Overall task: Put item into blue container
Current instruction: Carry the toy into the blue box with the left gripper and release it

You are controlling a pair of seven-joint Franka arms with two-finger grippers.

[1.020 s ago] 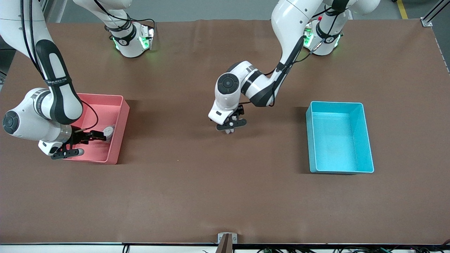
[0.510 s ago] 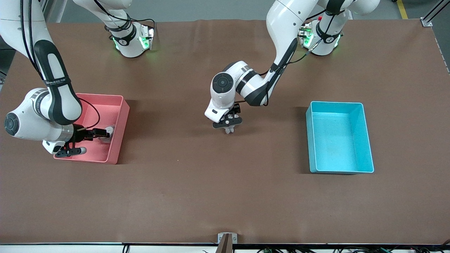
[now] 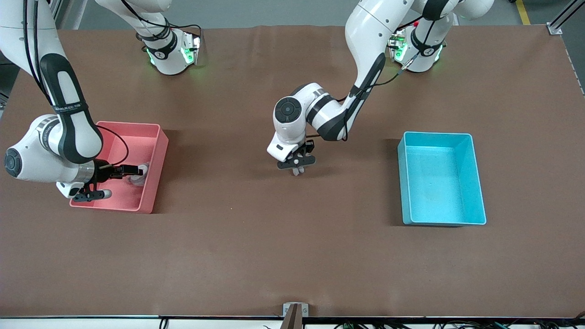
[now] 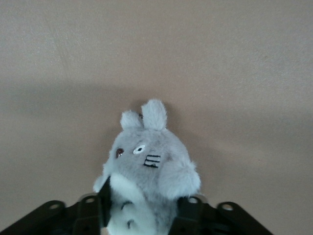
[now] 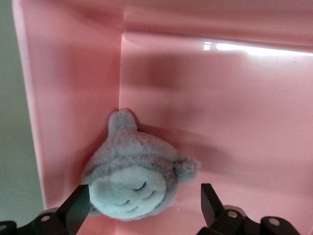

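A small grey plush toy with a white belly (image 4: pixel 149 161) sits on the brown table, mid-table, and shows as a pale tuft (image 3: pixel 298 172) under the left hand. My left gripper (image 3: pixel 297 167) (image 4: pixel 143 203) is down on it, with both fingers pressed into its sides. The blue container (image 3: pixel 438 183) stands empty toward the left arm's end of the table, well apart from this toy. My right gripper (image 3: pixel 116 183) (image 5: pixel 143 196) hangs open inside the pink bin (image 3: pixel 132 141) (image 5: pixel 220 112), its fingers astride a second grey plush (image 3: pixel 139 176) (image 5: pixel 137 178) without touching it.
The second plush lies against the pink bin's wall, about midway along it. Both arm bases (image 3: pixel 171 50) (image 3: pixel 418 50) stand at the table's edge farthest from the front camera. Brown table surface lies between the two bins.
The left gripper's fingers have closed in on the plush at mid-table. The right gripper has shifted slightly inside the pink bin and stays open.
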